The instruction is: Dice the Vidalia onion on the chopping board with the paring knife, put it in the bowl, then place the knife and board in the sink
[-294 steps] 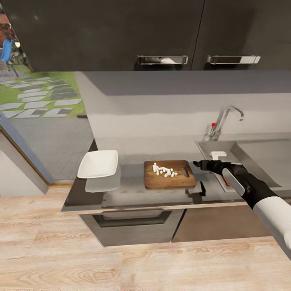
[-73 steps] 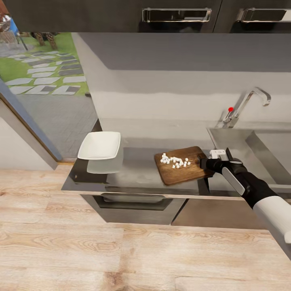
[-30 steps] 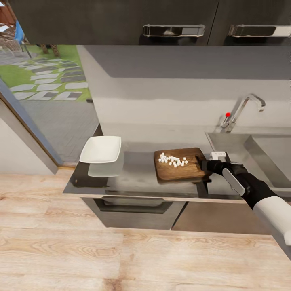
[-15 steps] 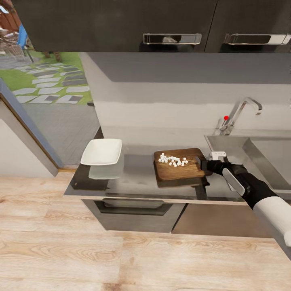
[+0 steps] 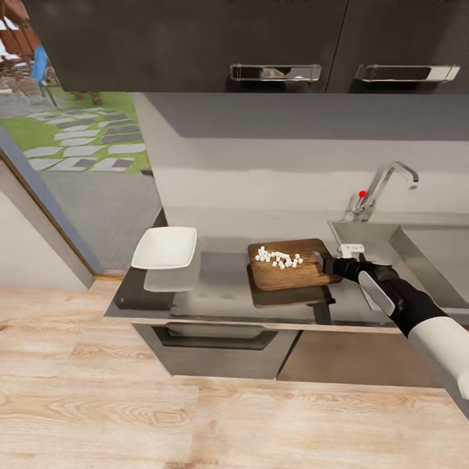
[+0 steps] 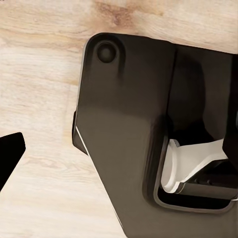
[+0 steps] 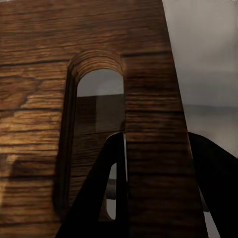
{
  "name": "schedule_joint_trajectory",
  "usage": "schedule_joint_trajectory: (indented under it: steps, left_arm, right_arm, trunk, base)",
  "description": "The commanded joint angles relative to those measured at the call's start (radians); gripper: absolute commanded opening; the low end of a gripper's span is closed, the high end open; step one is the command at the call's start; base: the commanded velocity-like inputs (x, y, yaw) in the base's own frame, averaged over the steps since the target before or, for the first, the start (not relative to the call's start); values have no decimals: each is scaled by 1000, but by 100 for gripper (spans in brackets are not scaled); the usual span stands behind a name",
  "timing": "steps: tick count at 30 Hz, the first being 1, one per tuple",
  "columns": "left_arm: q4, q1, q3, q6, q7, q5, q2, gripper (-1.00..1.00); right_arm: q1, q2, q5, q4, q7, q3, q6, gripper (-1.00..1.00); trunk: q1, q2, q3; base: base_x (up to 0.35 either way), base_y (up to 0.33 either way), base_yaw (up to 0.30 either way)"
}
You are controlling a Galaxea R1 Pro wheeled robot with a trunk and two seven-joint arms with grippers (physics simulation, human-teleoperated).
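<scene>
Since the small pale whitish onion dice point(image 5: 280, 259) already lie in a loose heap on the brown rectangular wooden chopping board point(image 5: 291, 272), the fetching and dicing look done; the transfer into the bowl and the return of knife and board to the sink look left to do. In the head view the board sits right of centre and seems lifted off the long grey reflective countertop point(image 5: 221, 286), with its shadow beneath it. The black right gripper point(image 5: 329, 265) grasps the board's right end, beside the slot. The shallow white square bowl point(image 5: 165, 247) stands left of centre, well apart from the board, with no dice in it. The grey stainless-steel sink point(image 5: 417, 251) fills the right edge, under its chrome tap with a red knob point(image 5: 378, 189). I cannot make out the paring knife.

From the left wrist view, pale wooden floor point(image 6: 39, 99) lies along the left side, with a dark part of the robot's body point(image 6: 134, 124) in the centre; whether that gripper is released or clenched I cannot tell.

Close up in the right wrist view, the board point(image 7: 144, 99) shows dark grain and an oblong handle slot point(image 7: 96, 134) at centre. One dark finger point(image 7: 106, 198) rises at lower centre against the wood, the other at lower right, so the jaws seem clenched on the strip between slot and edge.
</scene>
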Motion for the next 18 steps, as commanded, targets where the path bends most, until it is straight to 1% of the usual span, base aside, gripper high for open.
schedule_joint_trajectory:
  steps: [1, 18]
  left_arm:
    - [-1, 0, 3, 0, -9, 9, -1, 100]
    - [-1, 0, 3, 0, -9, 9, -1, 100]
  right_arm:
    - [-1, -1, -2, -1, 1, 3, 3, -100]
    - [-1, -1, 0, -1, 1, 3, 4, -100]
  trunk:
    - [1, -2, -1]
    - [1, -2, -1]
  base:
    - [0, 0, 0]
    - [0, 0, 0]
